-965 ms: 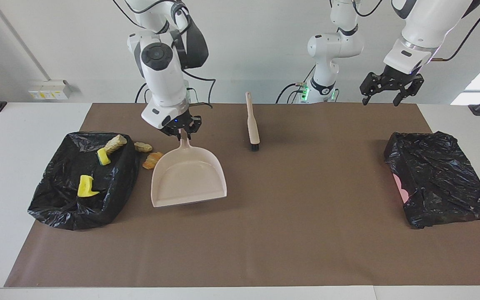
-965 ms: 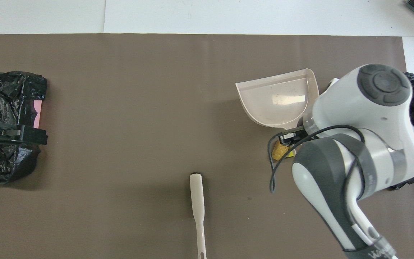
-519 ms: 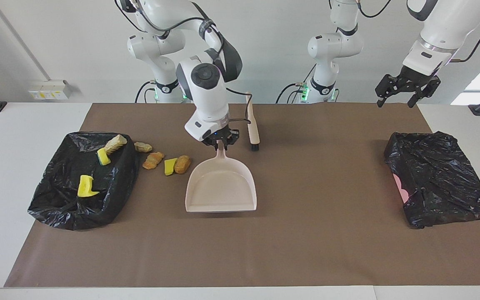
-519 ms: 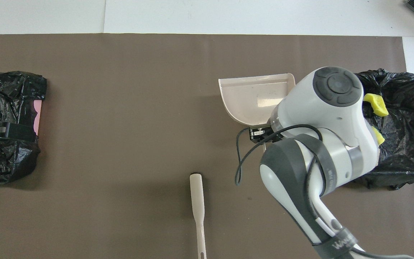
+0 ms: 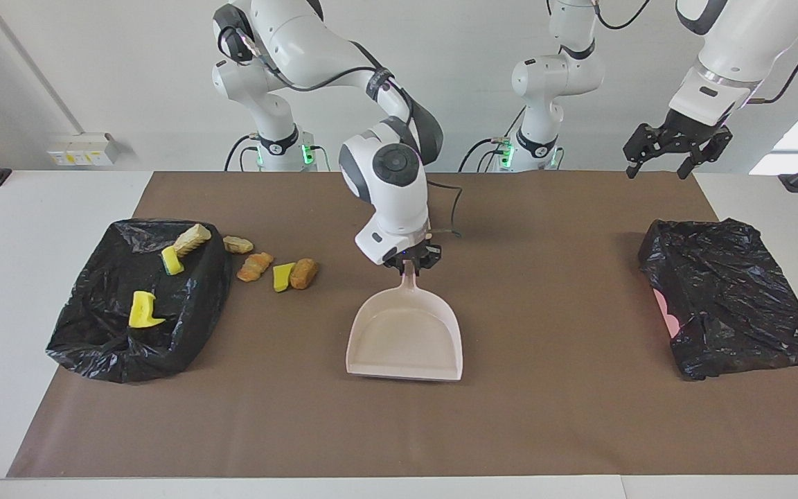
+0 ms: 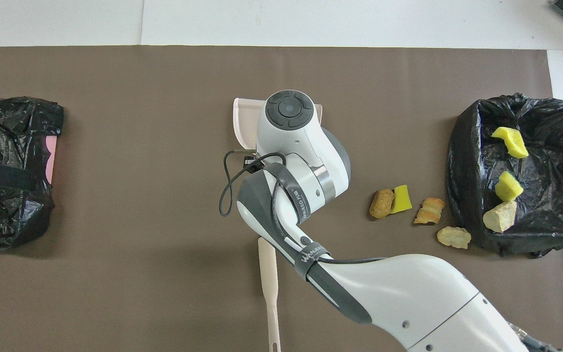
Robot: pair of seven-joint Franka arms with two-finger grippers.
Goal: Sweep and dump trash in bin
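Observation:
My right gripper (image 5: 409,260) is shut on the handle of the beige dustpan (image 5: 406,338) and holds it low over the middle of the mat, its pan empty. In the overhead view only an edge of the dustpan (image 6: 242,122) shows under the arm. Four trash scraps lie on the mat beside the bin: a tan lump (image 5: 237,244), an orange lump (image 5: 255,266), a yellow chunk (image 5: 282,276) and a brown lump (image 5: 303,272). Three more lie in the black-bagged bin (image 5: 94,346): two yellow chunks (image 5: 144,310) (image 5: 172,261) and a tan lump (image 5: 192,240). My left gripper (image 5: 672,149) waits open, raised.
The brush (image 6: 268,283) lies near the robots' edge of the mat, hidden by the right arm in the facing view. A second black-bagged box (image 5: 731,298) with a pink patch stands at the left arm's end.
My right arm has carried the dustpan from beside the bin toward the middle of the mat, uncovering the yellow and brown scraps. The left gripper shifted slightly outward, then stopped.

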